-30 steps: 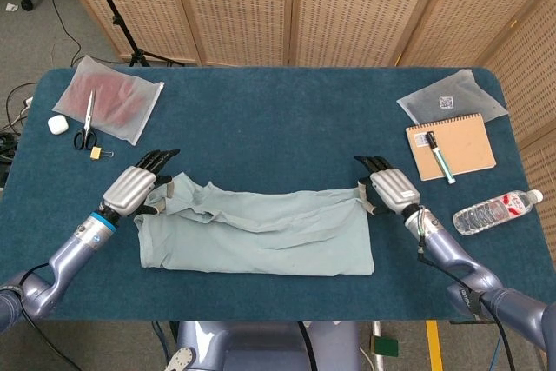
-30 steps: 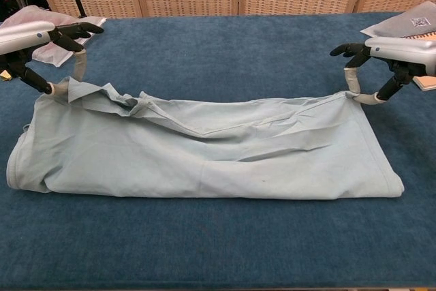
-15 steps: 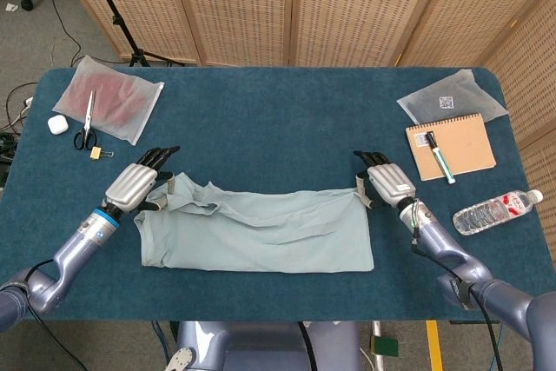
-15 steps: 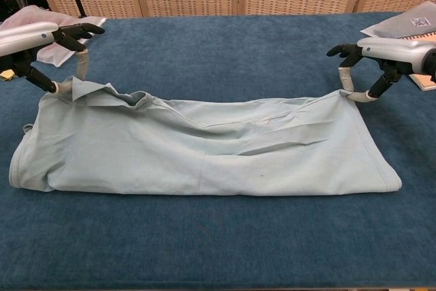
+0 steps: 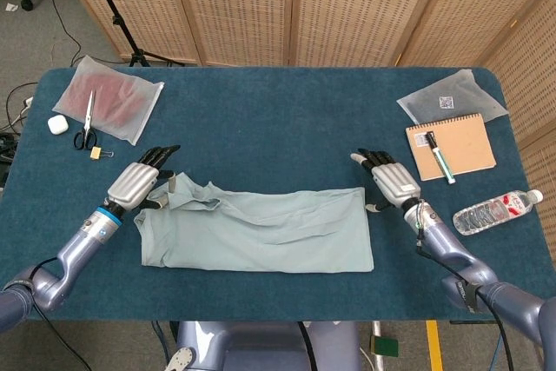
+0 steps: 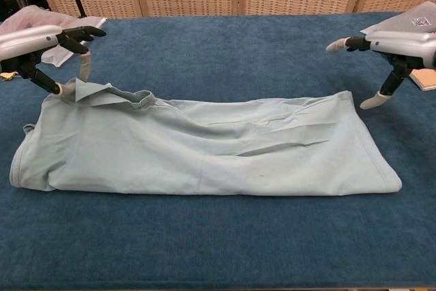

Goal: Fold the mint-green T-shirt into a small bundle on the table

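The mint-green T-shirt (image 5: 261, 232) (image 6: 204, 151) lies folded into a long flat band across the middle of the table. Its left far corner is rumpled. My left hand (image 5: 137, 184) (image 6: 41, 46) holds that corner, with the cloth pinched between its thumb and finger. My right hand (image 5: 393, 182) (image 6: 395, 49) is off the shirt's right far corner. Its fingers are spread wide and nothing is between them.
A notebook (image 5: 450, 145) with a pen (image 5: 439, 155) and a clear bag (image 5: 452, 102) lie at the back right, and a water bottle (image 5: 497, 211) sits at the right edge. A bag (image 5: 109, 102), scissors (image 5: 87, 123) and a white case (image 5: 57, 124) are at the back left.
The right hand let go of the shirt's right corner and spread open. The raised far edge stayed much as it was. The left hand's thumb and finger kept their hold on the left corner.
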Controlling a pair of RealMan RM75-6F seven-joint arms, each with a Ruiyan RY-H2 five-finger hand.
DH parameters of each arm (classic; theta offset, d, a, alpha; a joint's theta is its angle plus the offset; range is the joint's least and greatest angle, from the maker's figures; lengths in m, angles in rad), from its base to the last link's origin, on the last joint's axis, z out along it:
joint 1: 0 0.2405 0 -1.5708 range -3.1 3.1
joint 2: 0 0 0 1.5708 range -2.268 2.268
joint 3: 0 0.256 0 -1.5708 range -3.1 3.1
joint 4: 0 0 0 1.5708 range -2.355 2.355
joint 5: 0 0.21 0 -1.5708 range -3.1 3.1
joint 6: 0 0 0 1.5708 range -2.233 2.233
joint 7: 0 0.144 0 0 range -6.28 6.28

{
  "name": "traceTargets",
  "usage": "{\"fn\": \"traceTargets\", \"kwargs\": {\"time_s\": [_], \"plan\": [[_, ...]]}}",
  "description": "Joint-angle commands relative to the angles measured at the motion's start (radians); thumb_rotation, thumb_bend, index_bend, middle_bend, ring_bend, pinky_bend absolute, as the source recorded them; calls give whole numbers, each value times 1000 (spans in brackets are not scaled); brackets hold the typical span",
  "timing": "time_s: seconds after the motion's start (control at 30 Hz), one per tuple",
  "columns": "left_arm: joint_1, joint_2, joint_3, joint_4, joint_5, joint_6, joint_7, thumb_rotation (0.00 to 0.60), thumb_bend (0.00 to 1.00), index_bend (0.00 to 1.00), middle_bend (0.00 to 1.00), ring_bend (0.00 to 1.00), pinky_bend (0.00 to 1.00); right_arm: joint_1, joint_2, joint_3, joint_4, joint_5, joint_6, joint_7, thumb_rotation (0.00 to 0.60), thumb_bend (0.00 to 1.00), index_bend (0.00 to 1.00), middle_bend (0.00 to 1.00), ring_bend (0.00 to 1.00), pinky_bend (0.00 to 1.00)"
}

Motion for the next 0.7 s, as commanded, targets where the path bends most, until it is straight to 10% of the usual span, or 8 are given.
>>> {"fn": "traceTargets", "kwargs": {"time_s": [0.03, 0.7], "plan": [[-1, -4, -1, 6, -4, -6, 2, 600, 592, 722, 0, 0, 0, -37, 54, 18, -87, 23, 70, -70, 600, 0, 0, 0, 0, 42], [-1, -48, -42, 63, -93, -80, 63, 600, 594, 722, 0, 0, 0, -333, 264, -63, -373, -124, 549, -163, 600, 0, 0, 0, 0, 42]]}}
